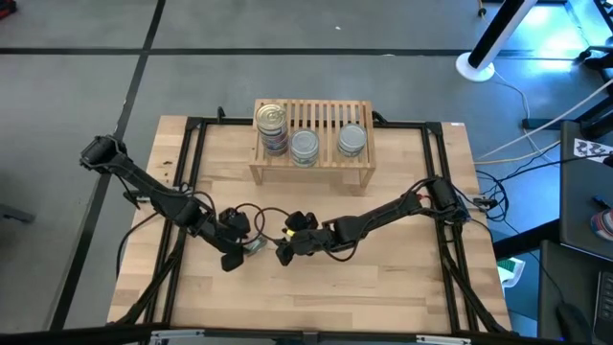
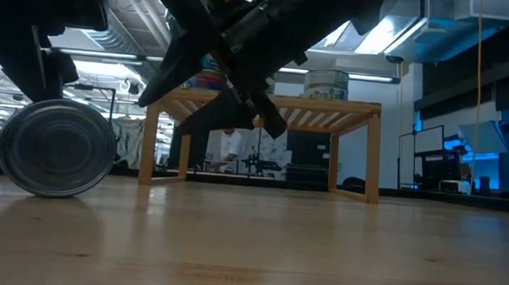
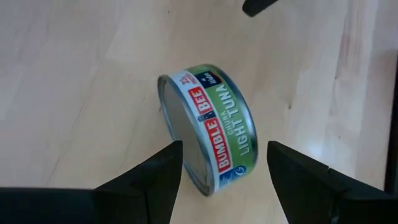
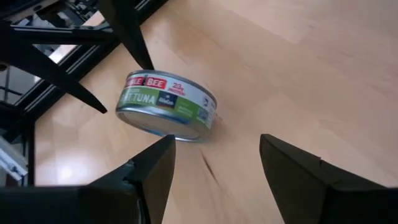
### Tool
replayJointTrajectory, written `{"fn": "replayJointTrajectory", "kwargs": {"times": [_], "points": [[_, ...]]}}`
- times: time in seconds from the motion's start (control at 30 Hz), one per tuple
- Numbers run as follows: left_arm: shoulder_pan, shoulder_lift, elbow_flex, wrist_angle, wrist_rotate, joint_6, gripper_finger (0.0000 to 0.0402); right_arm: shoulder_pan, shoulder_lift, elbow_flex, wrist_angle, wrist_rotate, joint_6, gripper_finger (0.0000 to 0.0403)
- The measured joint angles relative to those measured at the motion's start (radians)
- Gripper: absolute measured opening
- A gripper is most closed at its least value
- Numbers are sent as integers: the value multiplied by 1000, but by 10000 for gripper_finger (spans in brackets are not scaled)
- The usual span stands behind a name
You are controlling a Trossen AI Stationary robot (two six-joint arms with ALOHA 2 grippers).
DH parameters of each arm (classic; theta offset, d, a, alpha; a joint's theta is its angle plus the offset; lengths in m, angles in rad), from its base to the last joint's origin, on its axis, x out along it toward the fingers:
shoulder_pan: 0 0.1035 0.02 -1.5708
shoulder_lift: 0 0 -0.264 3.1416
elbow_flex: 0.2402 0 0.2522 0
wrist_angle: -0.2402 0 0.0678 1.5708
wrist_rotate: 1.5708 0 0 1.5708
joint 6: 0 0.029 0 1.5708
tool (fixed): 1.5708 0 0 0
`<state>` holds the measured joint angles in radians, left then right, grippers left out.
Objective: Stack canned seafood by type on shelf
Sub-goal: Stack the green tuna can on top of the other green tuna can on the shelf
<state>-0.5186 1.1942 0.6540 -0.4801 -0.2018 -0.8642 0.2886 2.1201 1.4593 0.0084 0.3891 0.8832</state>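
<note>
A green-labelled tuna tin (image 3: 214,134) stands on its curved side wall on the table (image 1: 383,297), its round face (image 2: 55,148) toward the near edge. My left gripper (image 3: 224,177) is open, a finger on either side of the tin's end; no touch shows. My right gripper (image 4: 214,165) is open just to the tin's (image 4: 166,106) right, pointing at it. In the high view the tin (image 1: 255,246) lies between both grippers. The wooden shelf (image 1: 330,113) at the far side carries a two-tin stack (image 1: 272,123) and two single tins (image 1: 305,146) (image 1: 351,140) on its slats.
Black frame rails (image 1: 192,182) run along both sides of the table, and cables (image 1: 263,213) loop between the arms. Bare wood lies between the grippers and the shelf and along the near edge. Beyond the shelf, the low view shows a person (image 2: 230,146) in the room.
</note>
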Motion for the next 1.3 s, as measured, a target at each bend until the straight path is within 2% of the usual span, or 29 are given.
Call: {"fn": "replayJointTrajectory", "kwargs": {"times": [0.47, 0.7, 1.07, 1.17, 1.3], "points": [[0, 0, 0, 26, -58, 0, 227, 0, 1, 0, -2, 54, 12, 237], [-1, 58, 0, 81, -72, 11, 227, 0, 1, 0, -4, 64, 13, 237], [-1, 115, 0, 66, -72, 67, 226, 0, 1, 0, -6, 46, 12, 237], [-1, 116, 0, 66, -72, 111, 211, 0, 1, 0, -7, 28, -23, 237], [-1, 116, 0, 66, -73, 146, 161, 0, -11, 0, -16, -27, -150, 237]]}}
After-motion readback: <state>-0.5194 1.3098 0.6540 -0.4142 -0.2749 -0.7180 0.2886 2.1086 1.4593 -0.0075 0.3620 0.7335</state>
